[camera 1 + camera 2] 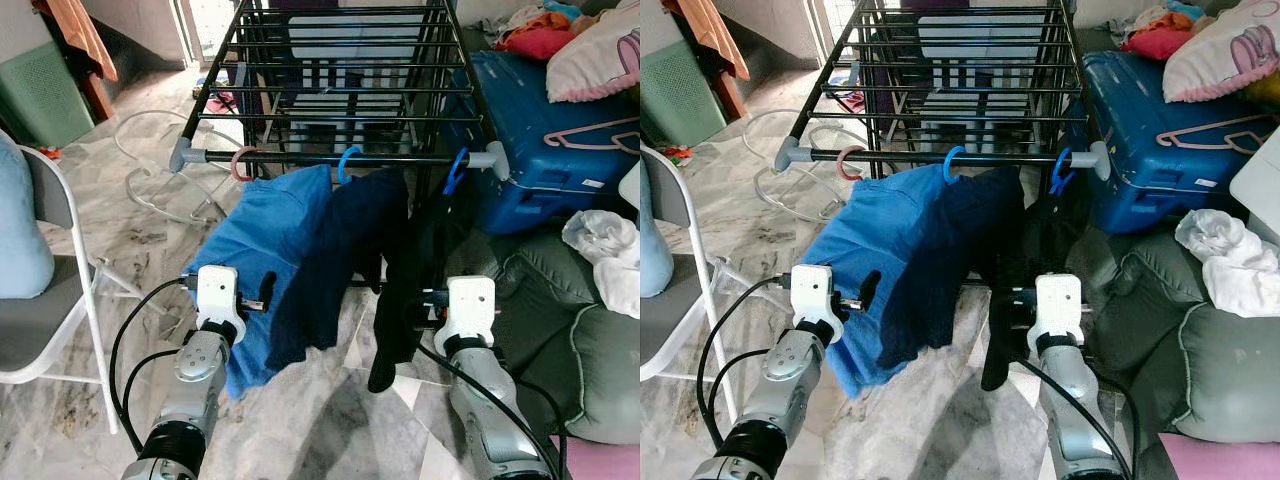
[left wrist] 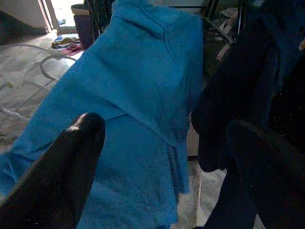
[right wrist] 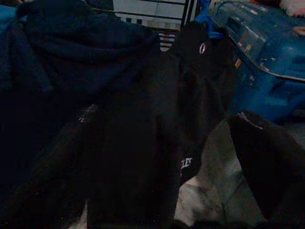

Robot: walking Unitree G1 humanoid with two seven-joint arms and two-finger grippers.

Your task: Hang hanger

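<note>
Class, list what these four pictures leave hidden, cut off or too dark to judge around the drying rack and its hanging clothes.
1. Hanger bodies below the pink hook and both blue hooks: covered by the garments, eye views.
2. Black garment: its small print is too dark to read, right wrist view.
3. Pink hanger on the blue suitcase: cut off by the right edge, left eye view.
4. Folding chair: cut off by the left edge.

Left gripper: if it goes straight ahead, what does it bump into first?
Most likely the bright blue garment hanging from the rack; the left gripper points at it with its fingers open. How far off it hangs is unclear.
</note>
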